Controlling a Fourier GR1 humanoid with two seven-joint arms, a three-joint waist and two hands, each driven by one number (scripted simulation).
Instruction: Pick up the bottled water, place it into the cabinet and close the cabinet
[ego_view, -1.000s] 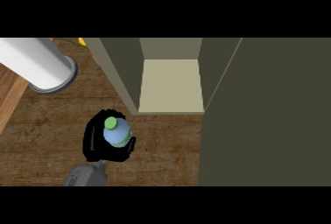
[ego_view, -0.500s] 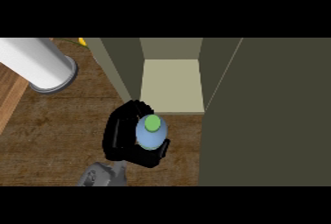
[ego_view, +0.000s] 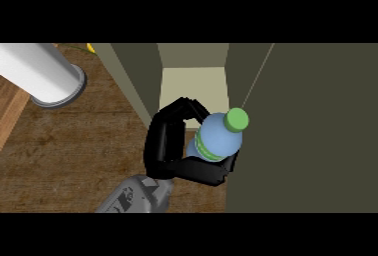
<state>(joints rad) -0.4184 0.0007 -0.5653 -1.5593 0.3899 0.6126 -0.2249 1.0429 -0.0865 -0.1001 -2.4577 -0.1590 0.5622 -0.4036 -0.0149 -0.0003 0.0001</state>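
Black fingers of the left hand (ego_view: 171, 150) curl around the bottle (ego_view: 218, 138), mid-frame, before the open cabinet (ego_view: 193, 80)

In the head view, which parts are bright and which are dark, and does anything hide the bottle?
Head view: the cabinet's inner floor is a fairly bright patch, its door dull and dark; the white cylinder is brightly lit; the black hand shows little detail, its fingers covering the bottled water at its left and base.

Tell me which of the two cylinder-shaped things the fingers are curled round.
The bottled water, blue with a green cap, in the hand before the open cabinet. The larger white cylinder at upper left lies apart, untouched.
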